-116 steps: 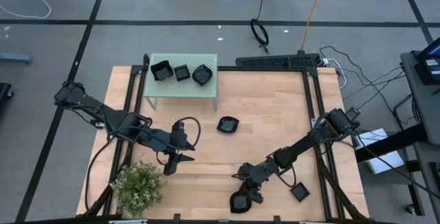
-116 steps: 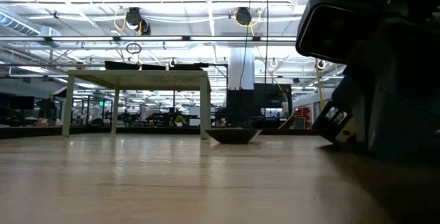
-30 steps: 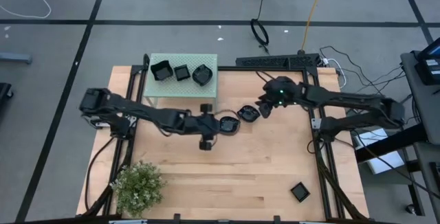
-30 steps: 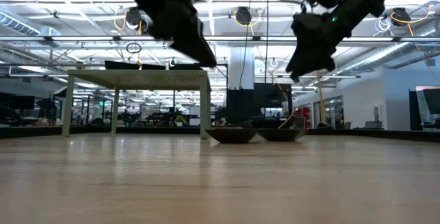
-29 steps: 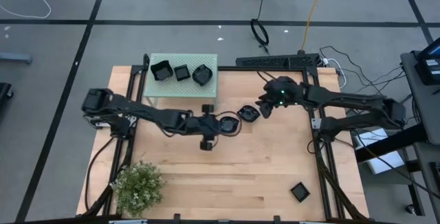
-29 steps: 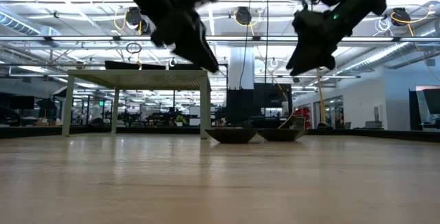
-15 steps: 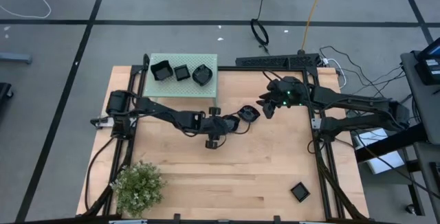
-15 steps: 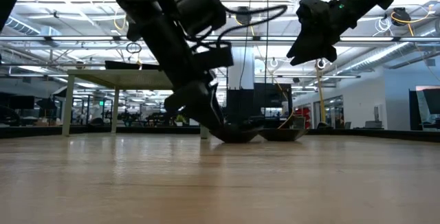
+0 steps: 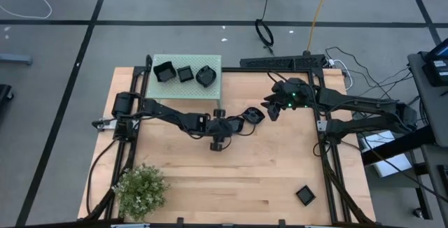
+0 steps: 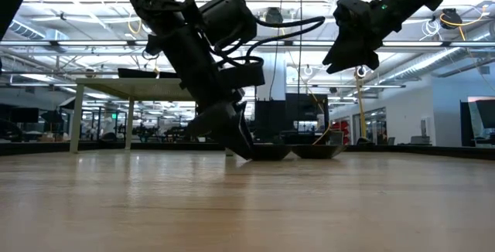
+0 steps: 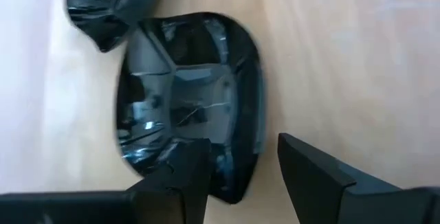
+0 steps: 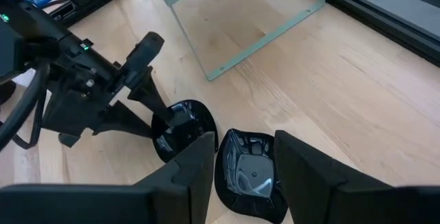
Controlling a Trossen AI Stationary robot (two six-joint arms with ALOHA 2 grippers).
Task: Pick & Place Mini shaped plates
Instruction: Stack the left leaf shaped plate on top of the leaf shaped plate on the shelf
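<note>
on the wooden surface point(image 9: 280, 165), the left gripper point(image 11: 237, 172), fingers apart, straddles a plate's point(image 11: 189, 104) rim; next, clamp and lift. right gripper point(image 12: 244, 159) hovers, fingers apart.

the left arm reaches from the desk's left edge across to its middle, forearm sloping steeply down in the low view, and the left gripper point(image 9: 231, 124) sits low at the desk surface with its fingers point(image 11: 313, 176) parted, one to each side of a rim. the right arm stretches in from the right side, wrist held high above the desk, and the right gripper point(image 9: 269, 110) hangs tilted downward in the air with its fingers point(image 12: 302, 165) apart and nothing between them.
</note>
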